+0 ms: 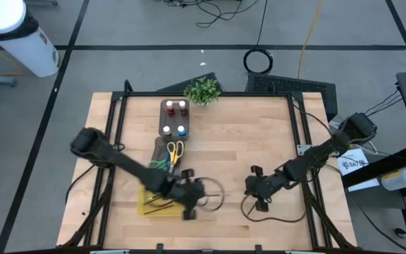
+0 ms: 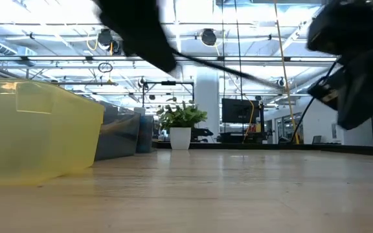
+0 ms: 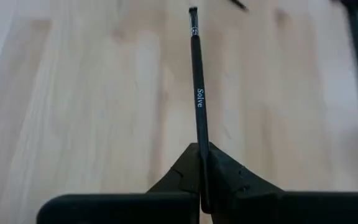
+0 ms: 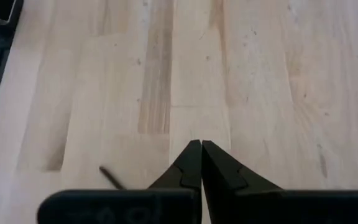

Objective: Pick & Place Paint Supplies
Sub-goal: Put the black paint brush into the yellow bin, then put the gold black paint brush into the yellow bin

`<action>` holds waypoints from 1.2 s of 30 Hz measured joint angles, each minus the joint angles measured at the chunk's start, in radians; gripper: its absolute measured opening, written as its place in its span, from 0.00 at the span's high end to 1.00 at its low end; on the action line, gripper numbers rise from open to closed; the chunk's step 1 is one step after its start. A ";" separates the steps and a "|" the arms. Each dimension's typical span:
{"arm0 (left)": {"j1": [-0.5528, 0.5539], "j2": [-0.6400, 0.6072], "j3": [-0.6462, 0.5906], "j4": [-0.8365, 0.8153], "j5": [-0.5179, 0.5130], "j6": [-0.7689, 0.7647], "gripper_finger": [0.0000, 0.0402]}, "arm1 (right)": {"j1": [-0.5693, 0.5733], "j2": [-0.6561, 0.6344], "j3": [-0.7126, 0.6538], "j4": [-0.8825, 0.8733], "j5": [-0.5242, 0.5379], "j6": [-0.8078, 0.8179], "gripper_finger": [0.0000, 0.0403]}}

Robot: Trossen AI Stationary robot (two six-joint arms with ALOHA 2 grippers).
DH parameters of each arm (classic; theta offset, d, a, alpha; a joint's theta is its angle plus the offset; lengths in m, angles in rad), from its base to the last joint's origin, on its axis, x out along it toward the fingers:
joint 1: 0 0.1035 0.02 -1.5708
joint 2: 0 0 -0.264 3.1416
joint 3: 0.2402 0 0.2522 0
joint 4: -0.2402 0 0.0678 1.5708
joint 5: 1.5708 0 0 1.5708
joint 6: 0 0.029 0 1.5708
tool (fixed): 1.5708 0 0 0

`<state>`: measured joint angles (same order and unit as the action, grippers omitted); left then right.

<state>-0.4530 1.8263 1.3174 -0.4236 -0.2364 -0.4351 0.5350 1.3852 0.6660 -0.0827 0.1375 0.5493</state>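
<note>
The wooden table (image 1: pixel 259 148) carries a yellow tray (image 2: pixel 37 129) near its front-left edge and a dark grey organiser (image 1: pixel 173 127) behind it holding paint bottles (image 1: pixel 175 108) and scissors (image 1: pixel 175 150). The left gripper (image 3: pixel 199 155), just right of the tray, pinches a thin dark brush (image 3: pixel 197 93). The right gripper (image 4: pixel 201 149) hovers with fingers pressed together.

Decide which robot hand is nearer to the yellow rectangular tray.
Left. The left hand, shut on a thin dark brush, hangs beside the yellow rectangular tray; the right hand, shut, waits farther off over bare wood.
</note>
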 joint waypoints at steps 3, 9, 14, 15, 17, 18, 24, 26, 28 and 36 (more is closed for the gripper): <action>-0.110 -0.084 0.000 -0.199 -0.071 -0.102 0.98 | 0.042 -0.045 -0.027 0.001 0.060 0.008 1.00; -0.349 -0.164 0.000 -0.548 -0.200 -0.466 0.98 | 0.089 -0.077 -0.061 0.006 0.123 0.045 1.00; -0.482 -0.167 -0.005 -0.630 -0.199 -0.624 0.98 | 0.089 -0.078 -0.065 0.011 0.125 0.046 1.00; -0.494 -0.167 -0.013 -0.629 -0.193 -0.623 0.98 | 0.087 -0.078 -0.065 0.013 0.127 0.045 1.00; -0.501 -0.165 -0.037 -0.618 -0.158 -0.627 0.98 | 0.082 -0.078 -0.065 0.019 0.127 0.040 1.00; -0.499 -0.165 -0.054 -0.618 -0.148 -0.643 0.98 | 0.081 -0.078 -0.065 0.021 0.127 0.040 1.00; -0.447 -0.165 -0.155 -0.624 -0.070 -0.806 0.87 | 0.081 -0.079 -0.065 0.027 0.127 0.030 1.00; -0.426 -0.165 -0.170 -0.627 -0.045 -0.825 0.82 | 0.081 -0.079 -0.065 0.026 0.127 0.030 1.00; -0.407 -0.165 -0.172 -0.623 -0.023 -0.825 0.78 | 0.081 -0.079 -0.065 0.026 0.127 0.029 1.00; -0.378 -0.208 -0.162 -0.608 -0.003 -0.741 0.67 | 0.089 -0.079 -0.065 0.027 0.122 -0.015 1.00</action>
<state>-0.8307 1.6188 1.1557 -1.0320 -0.2389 -1.1764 0.6242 1.3060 0.6006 -0.0554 0.2591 0.5343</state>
